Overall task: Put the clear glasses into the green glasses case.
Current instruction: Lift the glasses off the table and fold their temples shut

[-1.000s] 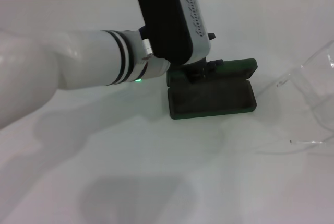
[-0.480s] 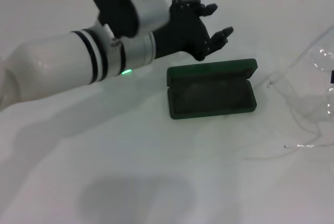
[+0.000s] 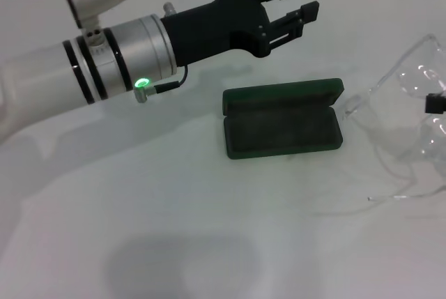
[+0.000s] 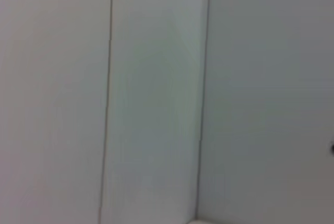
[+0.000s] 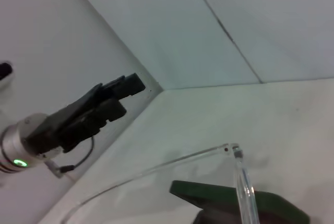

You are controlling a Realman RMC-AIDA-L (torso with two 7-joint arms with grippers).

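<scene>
The green glasses case (image 3: 282,126) lies open on the white table, lid tipped back, dark lining empty; its edge (image 5: 229,197) also shows in the right wrist view. The clear glasses (image 3: 404,114) hang in the air just right of the case, and one thin clear arm (image 5: 243,182) runs close to the right wrist camera. Only a black tip of my right gripper (image 3: 435,103) shows at the frame edge, holding the glasses. My left gripper (image 3: 296,1) is open and empty, raised above and behind the case, and is seen again as the left gripper (image 5: 107,104) from the right wrist.
The white table (image 3: 174,229) spreads around the case. A white tiled wall (image 4: 156,98) rises behind it and fills the left wrist view. My left forearm (image 3: 83,76) spans the left half of the table above its surface.
My left gripper has lifted off the case lid and swung up and back, fingers still spread. The clear glasses have shifted left, closer to the open case.
</scene>
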